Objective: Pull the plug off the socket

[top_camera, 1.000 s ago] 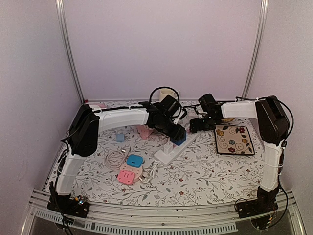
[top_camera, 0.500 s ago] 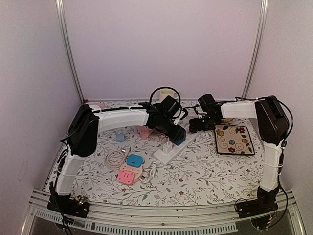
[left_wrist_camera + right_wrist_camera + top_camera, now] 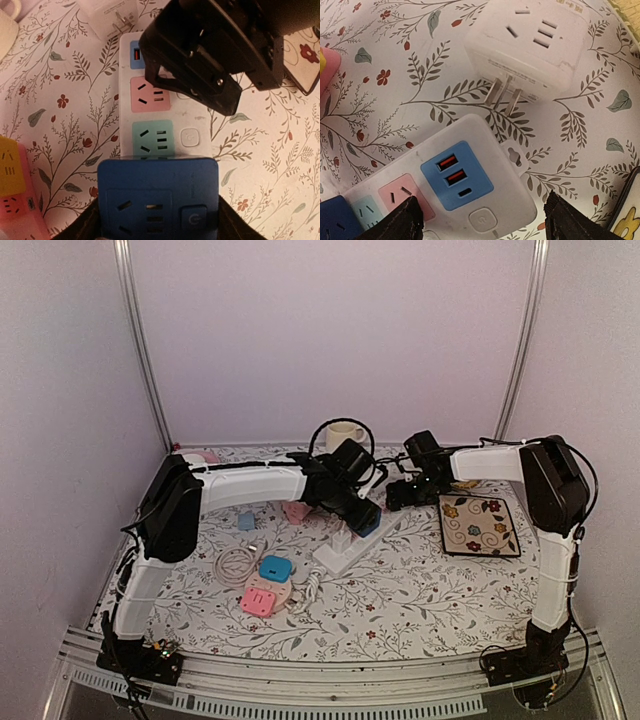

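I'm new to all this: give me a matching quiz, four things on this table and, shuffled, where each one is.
1 blue plug
2 white cube adapter
3 mug
4 flowered mat

a at the far edge of the table
b between the fingers of the left gripper
c on the table's right side
d unplugged, prongs bare, beyond the power strip's end

Pairs: 1-b, 2-d, 3-a, 4-c

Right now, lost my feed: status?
Left tool shut on blue plug at strip. Right tool open over strip end. White adapter beyond, not blocking.

blue plug (image 3: 157, 200): prongs hidden beneath its body, bottom edge cropped | power strip (image 3: 150, 137): near end covered by plug
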Controlling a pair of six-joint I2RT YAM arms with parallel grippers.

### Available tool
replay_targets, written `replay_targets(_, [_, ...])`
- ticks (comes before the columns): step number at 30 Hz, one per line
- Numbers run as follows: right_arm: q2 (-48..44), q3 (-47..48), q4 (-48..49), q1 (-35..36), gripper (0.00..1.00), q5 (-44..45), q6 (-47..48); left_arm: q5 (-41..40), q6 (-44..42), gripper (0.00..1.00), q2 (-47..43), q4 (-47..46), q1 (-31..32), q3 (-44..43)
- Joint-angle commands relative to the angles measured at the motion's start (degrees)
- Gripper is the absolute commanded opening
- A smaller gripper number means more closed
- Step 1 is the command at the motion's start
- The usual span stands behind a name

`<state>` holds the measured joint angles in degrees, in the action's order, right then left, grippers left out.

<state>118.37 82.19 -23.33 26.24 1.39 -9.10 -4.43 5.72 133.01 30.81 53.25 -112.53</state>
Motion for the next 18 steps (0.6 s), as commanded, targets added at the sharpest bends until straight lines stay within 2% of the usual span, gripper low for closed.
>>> replay_targets(1, [4.93, -1.68, -6.98, 0.22, 0.87, 3.10, 1.54, 2.35, 0.33, 0.47, -7.92, -6.35, 0.11, -1.92])
replay_targets(10, [5.27, -1.44, -7.01, 0.22, 0.87, 3.01, 1.47, 12.61, 9.02, 0.47, -8.38, -6.86, -4.94, -1.29])
replay_targets(18, [5.25, -1.05, -7.08, 0.19, 0.87, 2.06, 1.31, 8.50, 6.24, 0.47, -9.38, -5.98, -3.80, -0.66])
